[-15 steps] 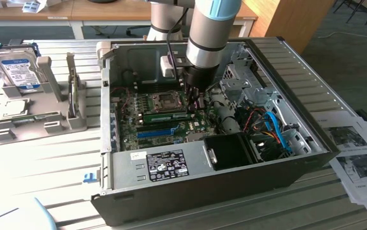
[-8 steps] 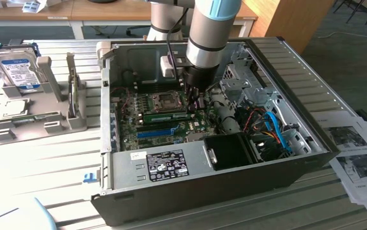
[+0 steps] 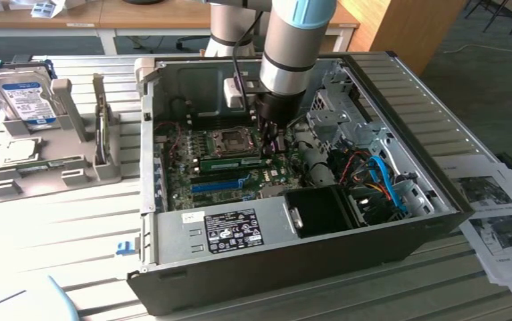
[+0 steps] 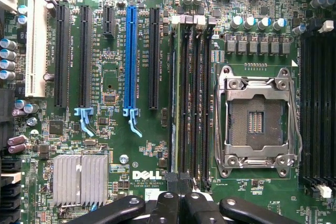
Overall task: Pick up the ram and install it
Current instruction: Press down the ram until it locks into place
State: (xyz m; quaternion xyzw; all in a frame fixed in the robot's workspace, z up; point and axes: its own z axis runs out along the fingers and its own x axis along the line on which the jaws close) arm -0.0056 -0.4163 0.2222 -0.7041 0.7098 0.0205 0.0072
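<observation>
Wrist view is showing the gripper (image 4: 178, 205) with fingers closed, hovering over the ram (image 4: 177, 103) sitting edge-on in its motherboard (image 4: 110, 145) slot beside the CPU socket (image 4: 257, 119); pressing evenly along its top edge is what seating calls for.

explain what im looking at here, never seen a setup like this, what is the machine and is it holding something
A grey robot arm reaches down into an open desktop computer case lying on a slatted table. One picture is taken from off the arm; the other looks straight down from its wrist at the green motherboard. The arm's black hand is shut, just above a long green memory stick sitting in the slots beside the square processor socket. I cannot see it holding anything. A silver hard drive stands in a grey rack on the exterior view's left.
</observation>
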